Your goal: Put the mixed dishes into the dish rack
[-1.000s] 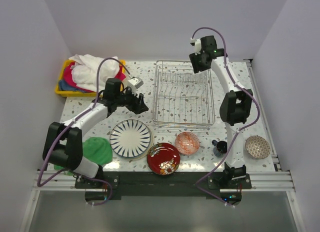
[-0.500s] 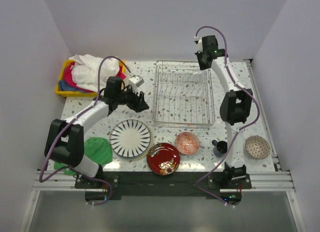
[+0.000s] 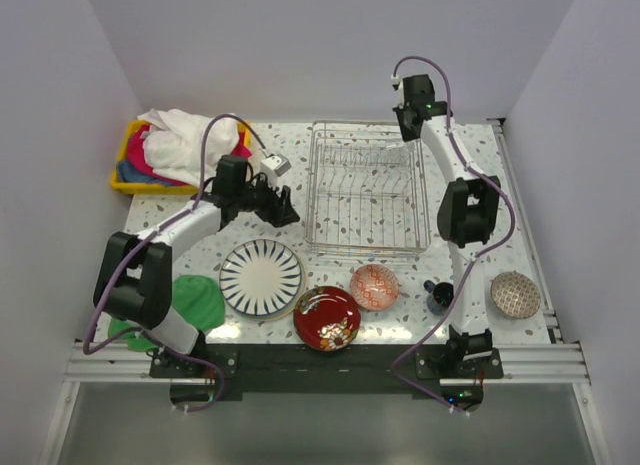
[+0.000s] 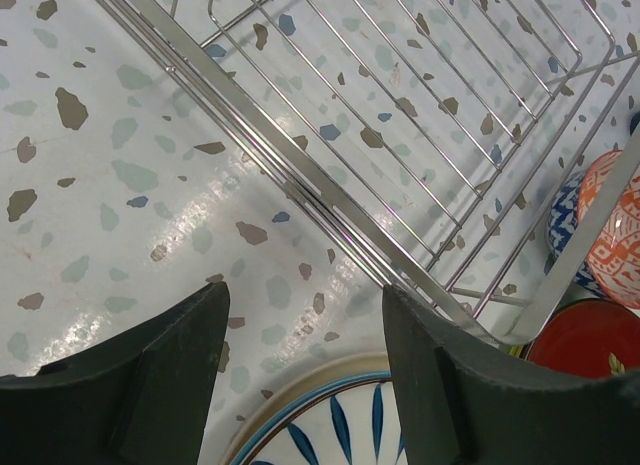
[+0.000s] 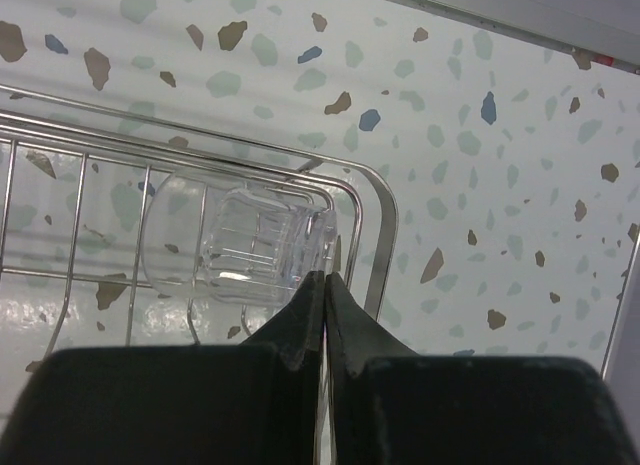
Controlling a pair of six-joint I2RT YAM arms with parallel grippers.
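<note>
- Top external, near edge: red floral plate [image 3: 327, 317], orange-red bowl [image 3: 374, 285], dark blue mug [image 3: 438, 295], blue-white bowl [image 3: 515, 293] and striped plate [image 3: 261, 276] all sit on the table [image 3: 295, 142], outside the dish rack [image 3: 366, 250]. By my count at least 6 dishes are not yet loaded.
- Left gripper [image 4: 305, 315]: jaws spread, empty, hovering over bare table between the striped plate's far rim and the rack's left wall.
- Step in hand looks like picking that plate. Next move needs a drop onto the rim with 1 finger under the edge. It's a flat plate and may slide.
- Room: rack wire runs just beside the finger nearer the rack, so margin is thin there. Open table on the other side.
- Right wrist, far: clear glass [image 5: 240, 240] lies on its side in the rack's far right corner.
- Right gripper [image 5: 322, 280]: fingers pressed together, nothing seen between them, tips at the glass's edge, rack rim right below.
</note>
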